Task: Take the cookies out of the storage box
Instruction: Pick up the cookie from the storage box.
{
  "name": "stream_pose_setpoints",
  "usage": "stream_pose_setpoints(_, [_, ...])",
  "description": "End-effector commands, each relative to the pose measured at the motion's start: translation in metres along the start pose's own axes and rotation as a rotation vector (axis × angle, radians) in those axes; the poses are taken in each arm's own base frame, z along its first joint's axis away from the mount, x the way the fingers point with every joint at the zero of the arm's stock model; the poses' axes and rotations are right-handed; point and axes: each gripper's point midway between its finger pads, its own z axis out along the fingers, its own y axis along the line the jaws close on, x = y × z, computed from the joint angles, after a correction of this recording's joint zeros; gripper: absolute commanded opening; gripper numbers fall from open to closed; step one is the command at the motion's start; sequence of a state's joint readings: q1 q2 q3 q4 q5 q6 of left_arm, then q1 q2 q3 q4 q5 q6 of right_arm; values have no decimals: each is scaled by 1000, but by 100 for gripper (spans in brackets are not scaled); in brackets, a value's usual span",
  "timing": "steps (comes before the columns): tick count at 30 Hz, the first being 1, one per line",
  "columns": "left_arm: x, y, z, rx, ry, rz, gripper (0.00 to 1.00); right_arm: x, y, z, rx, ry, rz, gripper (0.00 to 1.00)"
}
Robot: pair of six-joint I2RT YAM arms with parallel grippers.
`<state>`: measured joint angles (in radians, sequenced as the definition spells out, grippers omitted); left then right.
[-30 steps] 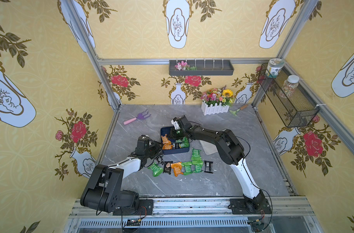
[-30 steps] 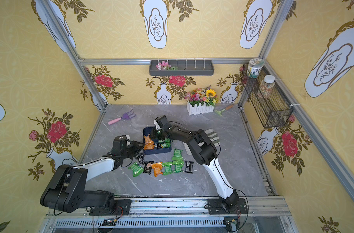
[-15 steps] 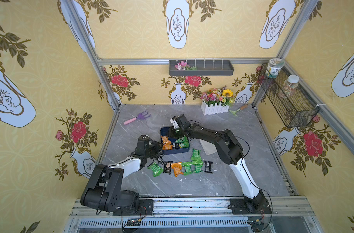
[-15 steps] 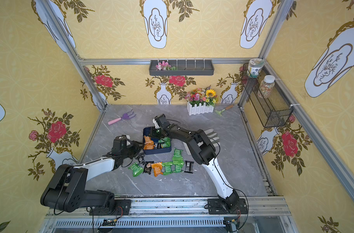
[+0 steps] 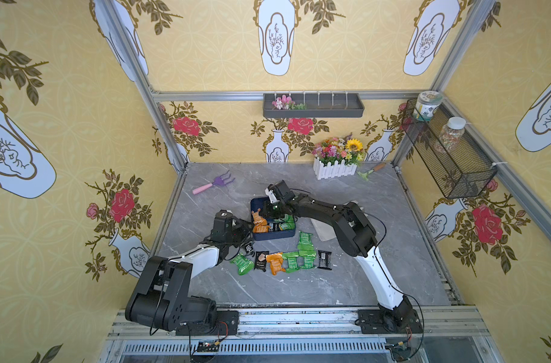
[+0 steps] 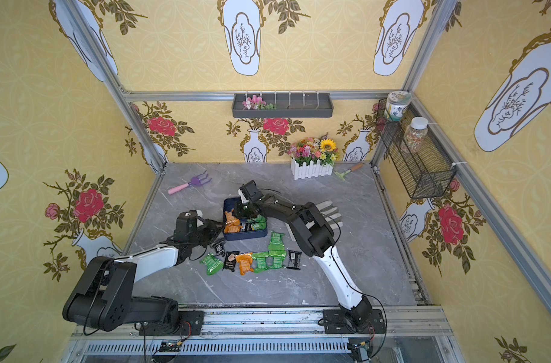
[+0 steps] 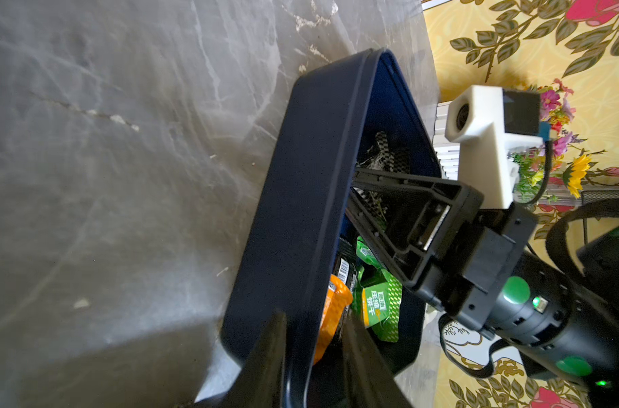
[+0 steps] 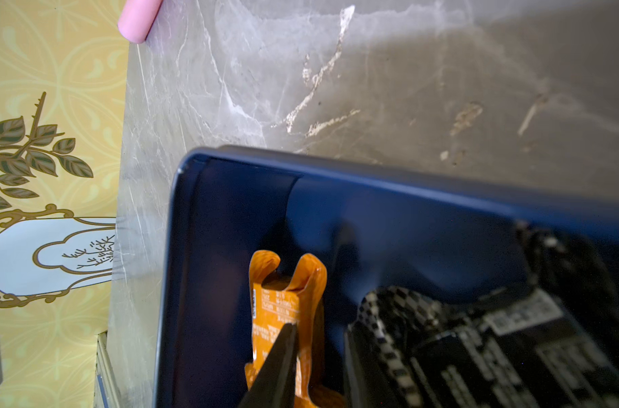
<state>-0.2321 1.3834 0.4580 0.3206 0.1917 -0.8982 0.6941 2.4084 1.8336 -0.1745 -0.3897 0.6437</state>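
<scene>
Nearest the rig, the cookies (image 5: 275, 262) already out lie in a loose row on the table (image 5: 299, 292), just in front of the storage box (image 5: 274, 235). The left gripper (image 7: 311, 326) pinches the box's left wall, one finger outside and one inside, which should stop the box from sliding. Inside the box, the right gripper (image 8: 318, 339) hangs low with its jaws somewhat apart and nothing between them, one finger over an orange packet (image 8: 283, 303). To pick well, I would centre the jaws on that packet's crimped end, close fully before lifting, and rise straight so the foil clears the rim. Beside it lie green packets (image 7: 375, 305) and black ones. How many are left I cannot count: the right arm covers the box's far half, and most of a grey glove-like thing (image 6: 329, 209) beyond.
</scene>
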Motion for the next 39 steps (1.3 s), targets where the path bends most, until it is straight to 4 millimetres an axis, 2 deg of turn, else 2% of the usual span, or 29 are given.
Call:
stream_pose_setpoints(1, [-1, -5, 0, 21, 0, 14, 33, 0, -3, 4, 11, -4, -5, 22])
stream_pose_setpoints(7, [-1, -6, 0, 22, 0, 14, 32, 1, -5, 5, 11, -2, -1, 9])
stream_pose_setpoints(12, [-1, -7, 0, 24, -2, 14, 32, -5, 4, -3, -4, -22, -8, 0])
stream_pose_setpoints(23, [-4, -9, -3, 32, -13, 19, 33, -24, 35, -34, -65, -85, -34, 0])
stream_pose_setpoints(24, [-4, -11, -3, 37, -15, 21, 35, -25, 37, -38, -69, -89, -35, 0])
stream_pose_setpoints(26, [-5, -14, -5, 49, -15, 22, 54, -27, 40, -45, -72, -99, -35, 0])
stream_pose_setpoints(28, [-7, -19, -7, 58, -20, 27, 64, -26, 41, -52, -72, -107, -35, 0])
stream_pose_setpoints(33, [-16, -33, -21, 77, -68, 40, 70, -25, 46, -74, -76, -138, -30, 0])
stream_pose_setpoints(39, [-22, -39, -33, 67, -104, 49, 71, -20, 54, -117, -137, -195, 14, 0])
